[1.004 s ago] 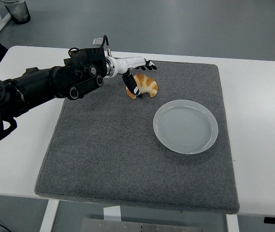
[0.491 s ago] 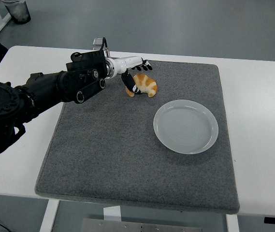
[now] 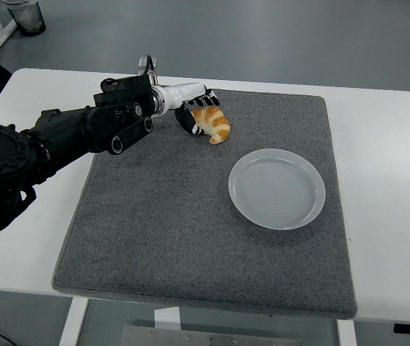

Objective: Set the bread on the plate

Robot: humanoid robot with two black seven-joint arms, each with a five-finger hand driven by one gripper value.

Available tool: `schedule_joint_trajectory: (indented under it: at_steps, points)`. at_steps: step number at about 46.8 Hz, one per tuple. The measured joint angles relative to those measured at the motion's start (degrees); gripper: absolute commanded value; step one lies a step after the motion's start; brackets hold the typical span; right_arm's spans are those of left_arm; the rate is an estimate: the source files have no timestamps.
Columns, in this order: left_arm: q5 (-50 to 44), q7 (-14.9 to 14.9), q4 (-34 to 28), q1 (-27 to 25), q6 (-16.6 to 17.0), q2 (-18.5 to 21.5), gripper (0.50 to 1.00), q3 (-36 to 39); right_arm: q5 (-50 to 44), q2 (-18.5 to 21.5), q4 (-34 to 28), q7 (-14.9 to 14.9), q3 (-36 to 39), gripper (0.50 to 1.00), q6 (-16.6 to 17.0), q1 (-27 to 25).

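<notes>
Closing on golden crescent-shaped bread (image 3: 212, 123) with left hand (image 3: 193, 115), fingers not yet curled around it. Best carried level toward round grey plate (image 3: 277, 189) at four o'clock.

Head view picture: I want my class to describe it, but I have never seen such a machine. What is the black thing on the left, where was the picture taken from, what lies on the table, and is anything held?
The picture comes from a camera high on the robot itself, looking forward and down over a white table. The black thing coming in from the left edge is the robot's left arm. It ends in the left hand, which has fingers like a person's. A grey mat covers most of the table. On the mat lies a white plate with nothing on it. The left hand is still closing on a piece of bread, a croissant by its shape, at the far side of the mat, apart from the plate. The right arm is not in the picture.
</notes>
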Motion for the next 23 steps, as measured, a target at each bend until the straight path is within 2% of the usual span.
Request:
schedule_joint_trajectory:
  at_steps: [23]
  points:
    - [4.28,-0.93,-1.0,0.51,-0.02,0.01,0.799,0.12,0.0,0.0,0.0,0.0,0.0,0.952,0.0,0.0]
